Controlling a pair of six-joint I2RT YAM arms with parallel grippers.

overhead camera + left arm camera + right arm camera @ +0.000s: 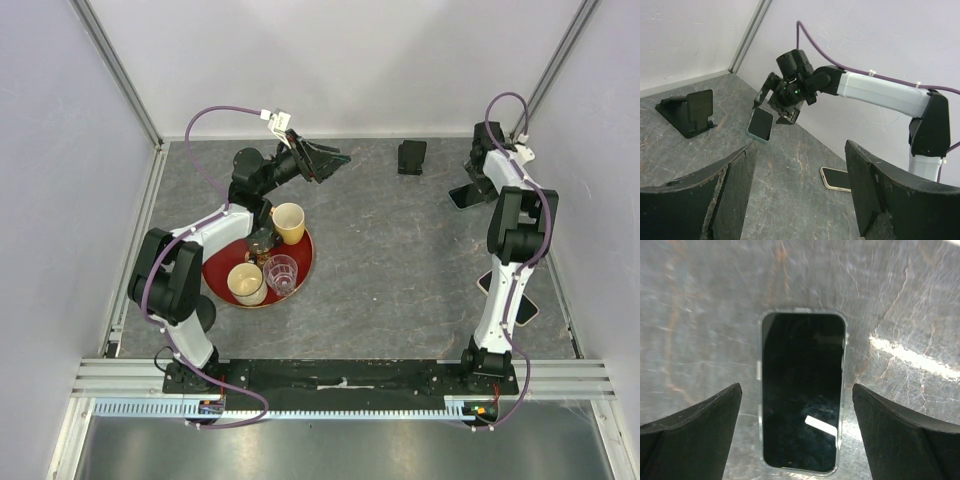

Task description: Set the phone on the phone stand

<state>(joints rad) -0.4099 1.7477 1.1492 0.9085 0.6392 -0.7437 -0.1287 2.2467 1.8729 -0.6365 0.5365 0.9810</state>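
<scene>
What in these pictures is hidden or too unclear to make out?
- Top view: the cream-rimmed phone is mostly covered by the right arm; only corners show.
- Left wrist view: that phone's far end is hidden behind the left gripper's finger.
- Top view: the dark item on the red tray is too small to identify.
- Top view: whether the right gripper touches the mint-rimmed phone cannot be told.

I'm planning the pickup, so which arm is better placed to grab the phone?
Right. The right gripper hangs open over the mint-rimmed phone, and the cream-rimmed phone lies near that arm's base. The left gripper is across the table.
</scene>
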